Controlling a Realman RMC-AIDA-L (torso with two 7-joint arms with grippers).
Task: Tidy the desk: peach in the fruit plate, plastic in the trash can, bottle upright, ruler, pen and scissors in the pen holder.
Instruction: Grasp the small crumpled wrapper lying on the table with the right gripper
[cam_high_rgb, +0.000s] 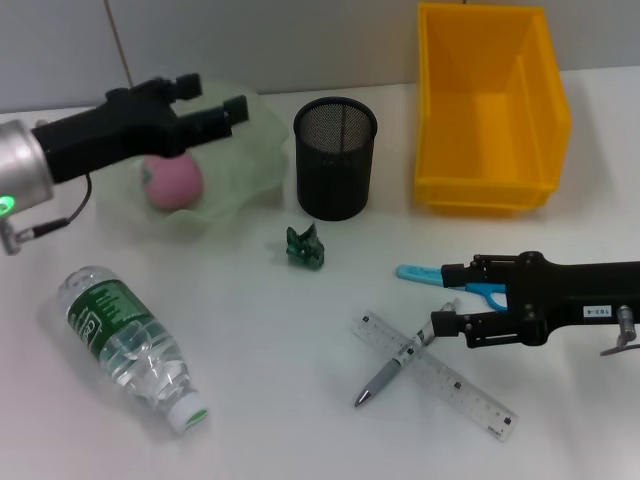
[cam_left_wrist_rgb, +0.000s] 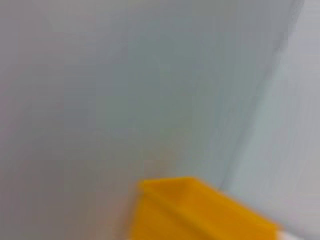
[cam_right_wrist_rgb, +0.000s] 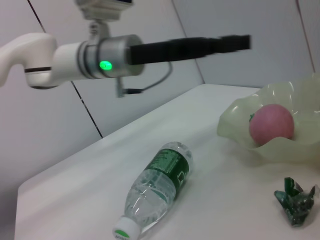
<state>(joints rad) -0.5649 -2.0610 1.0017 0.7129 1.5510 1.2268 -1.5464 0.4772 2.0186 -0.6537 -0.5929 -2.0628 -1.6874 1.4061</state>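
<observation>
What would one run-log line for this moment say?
peach: in plate | bottle: lying | left gripper: above plate, open | right gripper: at scissors, open

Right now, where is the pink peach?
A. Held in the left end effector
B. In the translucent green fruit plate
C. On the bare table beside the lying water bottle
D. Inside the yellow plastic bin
B: the pink peach sits inside the translucent green fruit plate, with the left end effector above the plate and holding nothing; the right wrist view also shows the peach resting in the plate.
</observation>
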